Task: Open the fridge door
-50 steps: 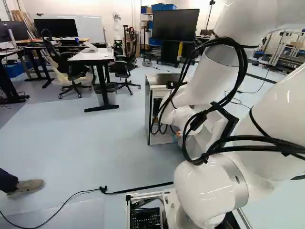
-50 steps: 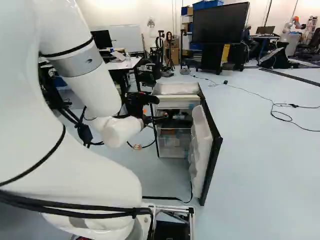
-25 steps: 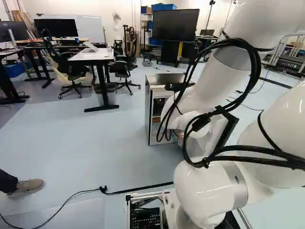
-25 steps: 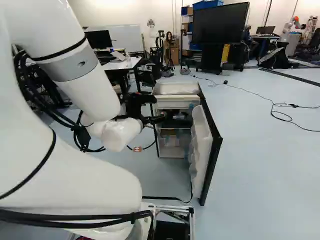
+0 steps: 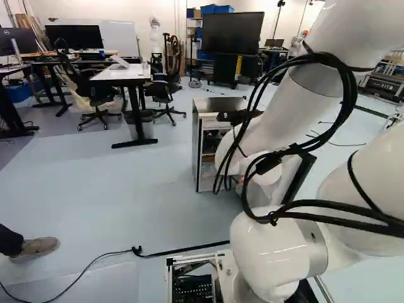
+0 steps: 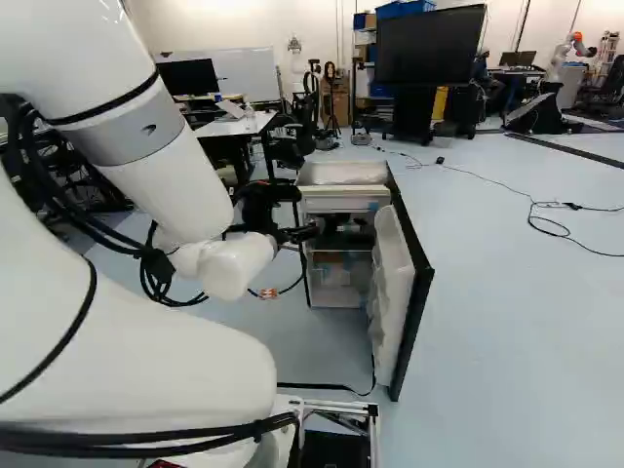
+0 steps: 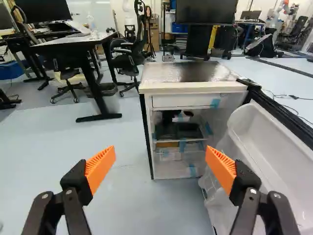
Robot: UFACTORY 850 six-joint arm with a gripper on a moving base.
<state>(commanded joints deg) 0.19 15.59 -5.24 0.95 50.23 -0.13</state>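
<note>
Fridge door [image 7: 274,147], at two o'clock from our tool [image 7: 160,152], stands swung wide; the tool is spread, empty. We judge the door stiff, slick, light-swinging, best taken by its free edge [image 6: 413,336]. Our arm [image 5: 297,107] has shifted toward three o'clock in the left base view; the door has not.

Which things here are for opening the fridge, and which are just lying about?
For the job:
- the small fridge
- its door, standing wide open
- the gripper, open

Just lying about:
- a desk
- a black chair
- a big screen
- a floor cable
</note>
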